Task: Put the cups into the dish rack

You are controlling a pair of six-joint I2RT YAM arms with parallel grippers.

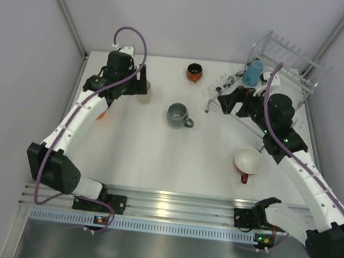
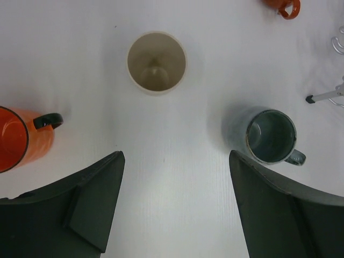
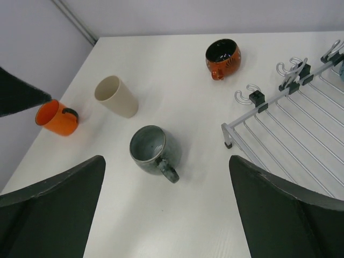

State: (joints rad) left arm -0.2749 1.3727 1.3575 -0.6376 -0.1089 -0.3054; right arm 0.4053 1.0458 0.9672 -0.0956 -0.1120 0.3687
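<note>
Blue cup [image 1: 253, 72] in dish rack [image 1: 290, 55] | grey mug [image 1: 178, 114] upright on table [image 1: 144, 157]

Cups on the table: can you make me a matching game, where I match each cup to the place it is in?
Things:
1. blue cup
2. beige cup
3. grey mug
4. red mug

Places:
A. middle of the table
B. in the dish rack
C. towards the front edge, right side
D. just ahead of the left gripper

Pairs: 1-B, 2-D, 3-A, 4-C
</note>
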